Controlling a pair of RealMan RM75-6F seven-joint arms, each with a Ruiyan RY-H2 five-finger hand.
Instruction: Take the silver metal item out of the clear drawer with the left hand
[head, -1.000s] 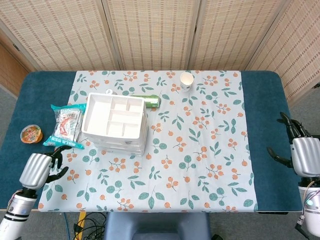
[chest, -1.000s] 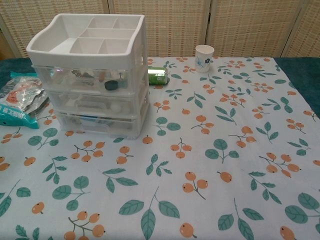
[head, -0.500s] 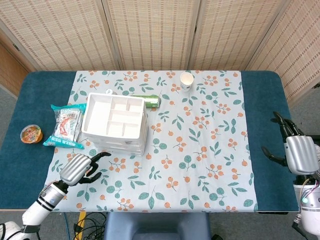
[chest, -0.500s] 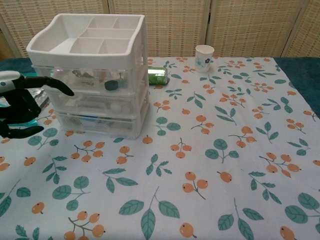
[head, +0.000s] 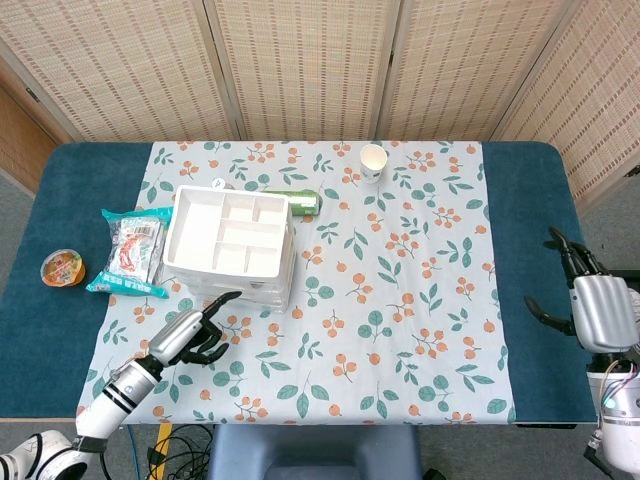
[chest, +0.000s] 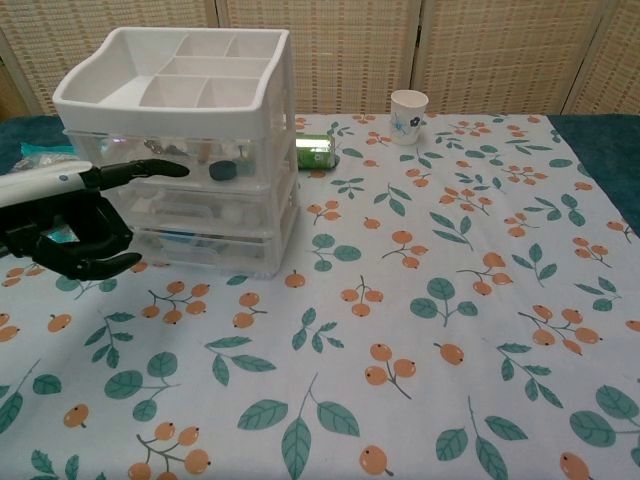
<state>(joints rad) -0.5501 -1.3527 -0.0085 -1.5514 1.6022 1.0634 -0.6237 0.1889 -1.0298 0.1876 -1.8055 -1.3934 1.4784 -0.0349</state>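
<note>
A white and clear drawer unit (head: 232, 250) (chest: 190, 150) stands at the left of the table, all drawers closed. Its top clear drawer (chest: 180, 158) holds small items, among them something silvery (chest: 158, 149) that is hard to make out. My left hand (head: 192, 335) (chest: 75, 220) hovers just in front of the unit, holding nothing. One finger points at the top drawer's front and the others curl below. My right hand (head: 600, 305) hovers open at the table's far right edge, empty.
A green can (head: 297, 202) (chest: 314, 153) lies behind the unit. A paper cup (head: 373, 161) (chest: 408, 103) stands at the back. Teal snack packets (head: 131, 251) and an orange cup (head: 61, 268) lie left of the unit. The floral cloth (head: 400, 330) covers the table.
My left hand has moved from the table's front left corner rightward to the front of the drawer unit, with one finger stretched out. The right hand has shifted only slightly.
</note>
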